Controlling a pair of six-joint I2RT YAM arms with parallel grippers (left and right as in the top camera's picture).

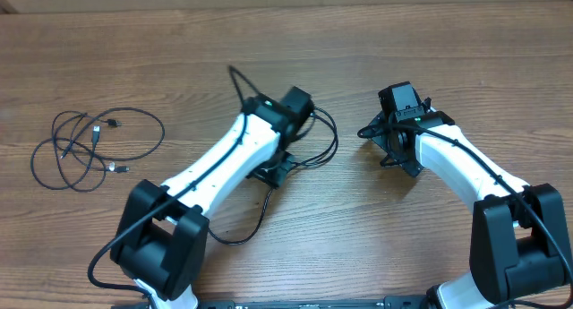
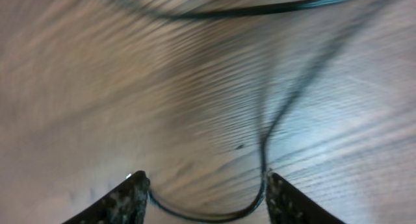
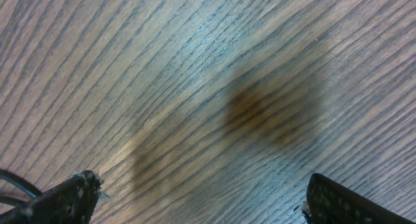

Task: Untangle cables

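left end effector [image 2: 205, 185] straddles cable [image 2: 214, 217], jaws apart.

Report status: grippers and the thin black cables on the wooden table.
Left gripper open, one thin black cable looped between its fingers. Right gripper open, empty. Other black cords coiled far left. Nothing obstructing.

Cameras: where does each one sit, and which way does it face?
Overhead: above the table, facing straight down; shows both arms, left gripper, right gripper, coiled cables.
Left wrist: on the left arm, facing down at the wood; its open fingers frame a thin black cable.
Right wrist: on the right arm, facing down at wood grain; both open fingers show.
Shared: overhead and left wrist both show that cable, apparently.
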